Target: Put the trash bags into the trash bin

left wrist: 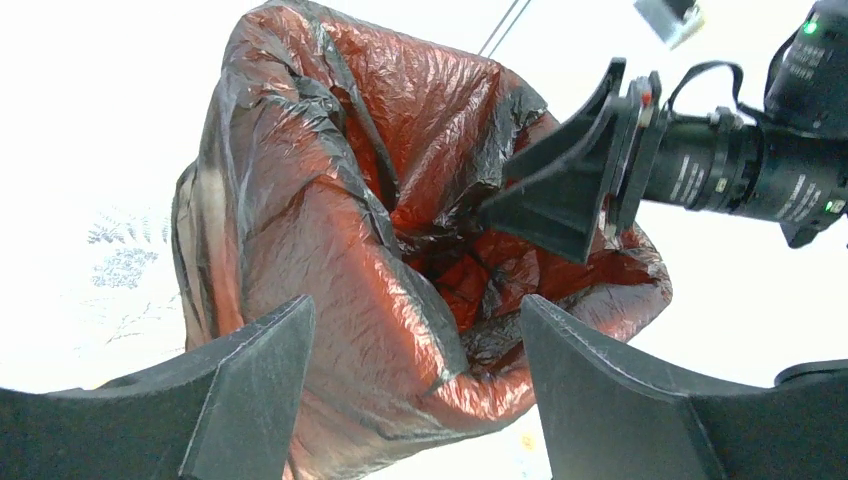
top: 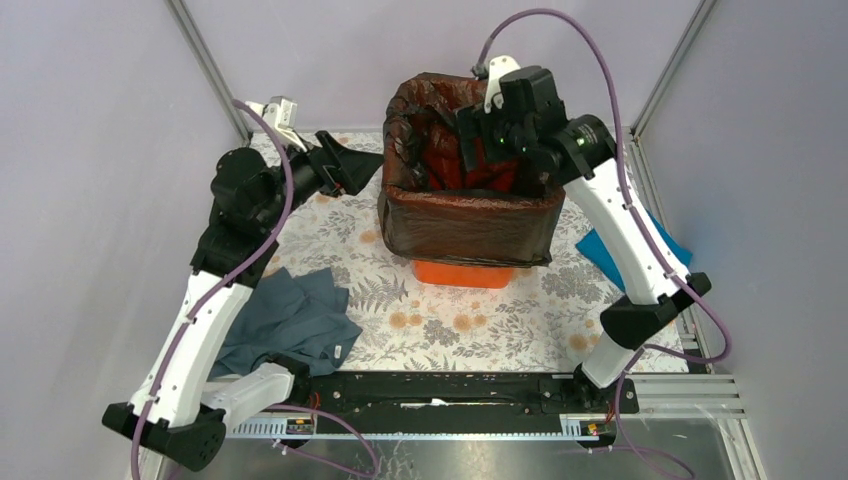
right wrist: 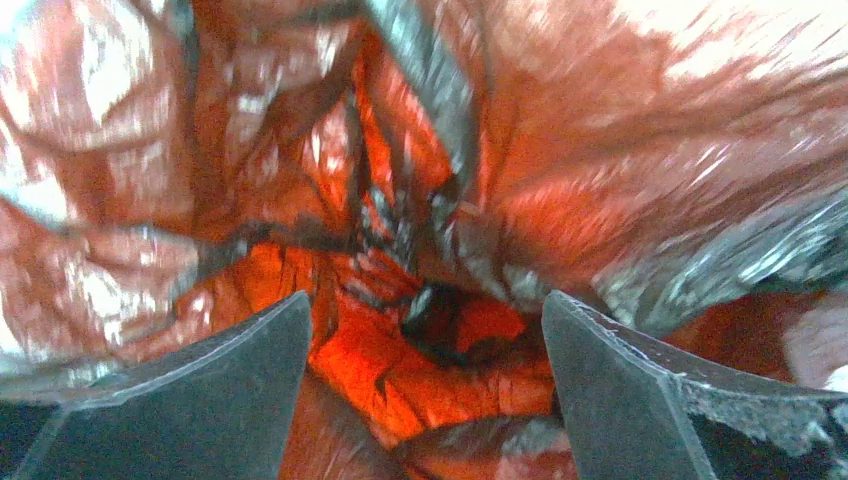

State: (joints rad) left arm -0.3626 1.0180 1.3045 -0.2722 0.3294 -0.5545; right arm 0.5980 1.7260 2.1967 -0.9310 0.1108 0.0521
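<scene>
The trash bin (top: 462,272) stands upright at the back middle, with only its orange base showing. A glossy black-brown trash bag (top: 470,215) is draped over its rim and lines the inside; the orange shows through the stretched film (left wrist: 330,200). My left gripper (top: 362,165) hovers open just left of the bin's rim, with the bag's outer side beyond its jaws (left wrist: 415,310). My right gripper (top: 470,155) reaches down into the bin's mouth, open, with crumpled bag lining (right wrist: 430,200) ahead of it (right wrist: 425,300). It also shows in the left wrist view (left wrist: 505,190). Neither gripper grips any film.
A grey-blue cloth (top: 290,315) lies crumpled at the near left beside the left arm. A bright blue cloth (top: 600,248) lies right of the bin, partly under the right arm. A floral mat (top: 470,320) covers the table. Metal frame posts (top: 210,65) and walls close in the back corners.
</scene>
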